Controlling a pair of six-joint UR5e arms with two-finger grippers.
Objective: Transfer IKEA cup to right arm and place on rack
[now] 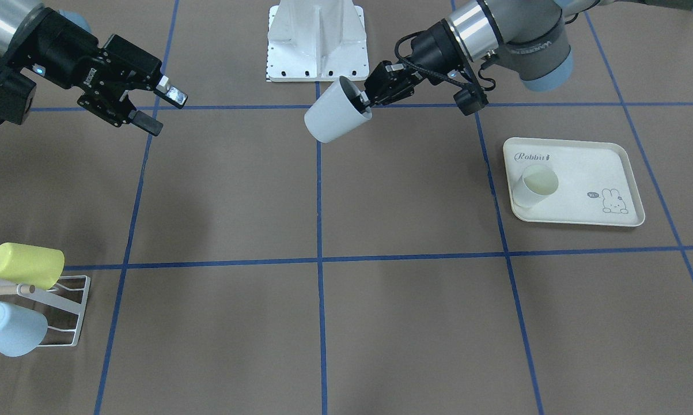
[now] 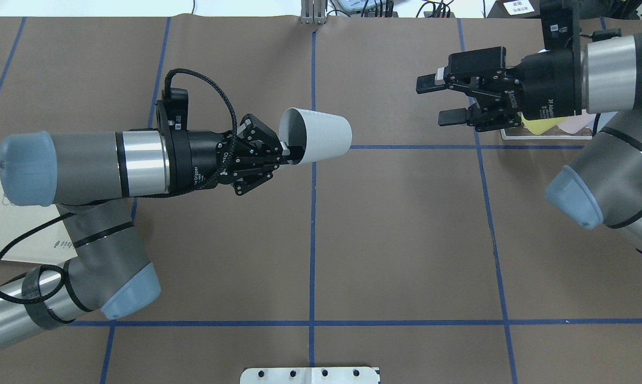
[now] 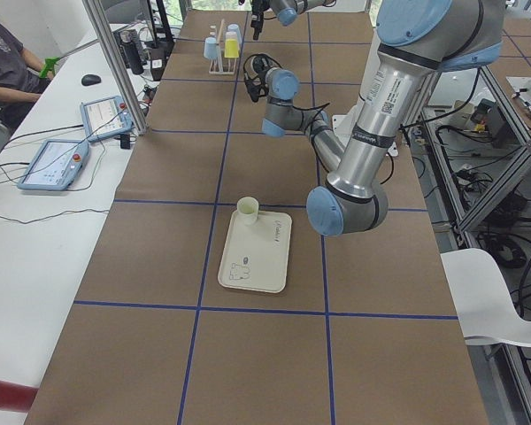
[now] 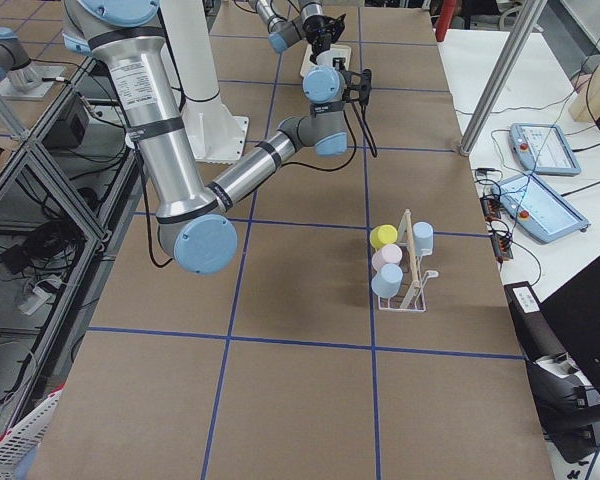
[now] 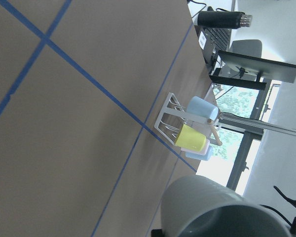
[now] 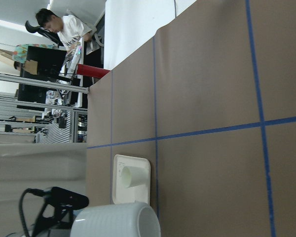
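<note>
My left gripper (image 1: 362, 104) is shut on the rim of a white IKEA cup (image 1: 334, 118) and holds it on its side in the air over the table's middle; the overhead view shows the gripper (image 2: 288, 151) and the cup (image 2: 318, 136) too. The cup's base points toward my right gripper (image 2: 433, 100), which is open, empty and well apart from the cup. The white wire rack (image 1: 81, 311) with a wooden dowel stands at the table's right end, holding a yellow cup (image 1: 26, 265), a pink cup and two pale blue cups (image 1: 9, 328).
A cream rabbit-print tray (image 1: 611, 167) lies on my left side with another white cup (image 1: 535, 184) upright on it. The white robot base (image 1: 316, 40) sits at the table's near edge. Operators' desks with tablets (image 3: 57, 159) run along the far side.
</note>
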